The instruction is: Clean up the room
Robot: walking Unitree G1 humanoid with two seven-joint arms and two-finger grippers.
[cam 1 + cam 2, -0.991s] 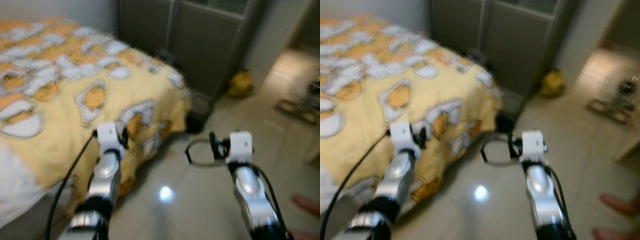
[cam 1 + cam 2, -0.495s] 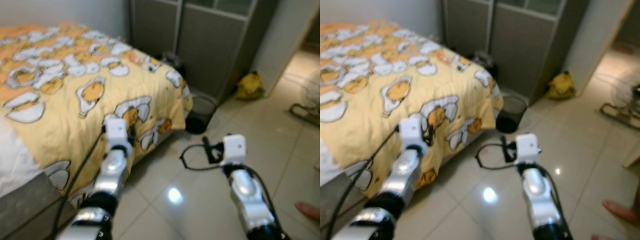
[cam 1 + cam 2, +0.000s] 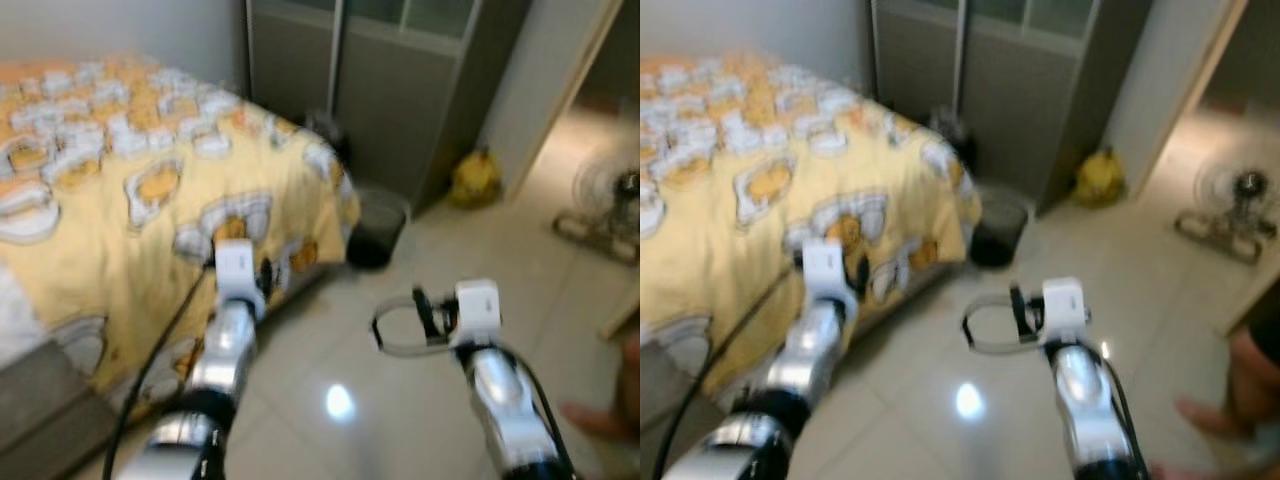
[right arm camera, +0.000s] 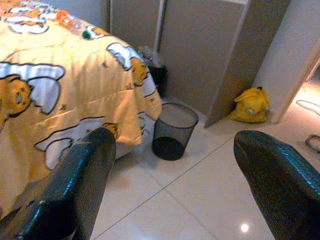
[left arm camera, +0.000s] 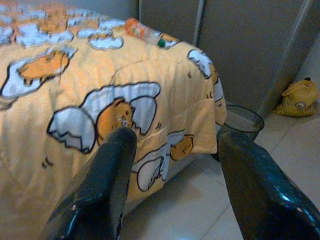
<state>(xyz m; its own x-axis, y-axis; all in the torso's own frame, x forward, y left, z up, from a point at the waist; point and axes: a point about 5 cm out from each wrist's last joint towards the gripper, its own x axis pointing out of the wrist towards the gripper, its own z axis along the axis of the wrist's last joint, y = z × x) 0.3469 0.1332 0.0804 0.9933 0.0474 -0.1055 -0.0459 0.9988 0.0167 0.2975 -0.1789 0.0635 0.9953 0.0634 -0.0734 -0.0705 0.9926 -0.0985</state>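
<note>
I've barely begun: both the left gripper (image 5: 172, 165) and right gripper (image 4: 170, 175) gape, holding nothing, the bottle (image 5: 145, 32) lies on the far bed (image 3: 110, 200), and the bin (image 4: 174, 131) stands beside it.

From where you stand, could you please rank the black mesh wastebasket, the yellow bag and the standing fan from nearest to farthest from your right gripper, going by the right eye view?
1. Black mesh wastebasket, ahead of the right gripper, at the bed's corner.
2. Yellow bag, farther on, by the grey wardrobe.
3. Standing fan, farthest, off to the right past the doorway.
</note>
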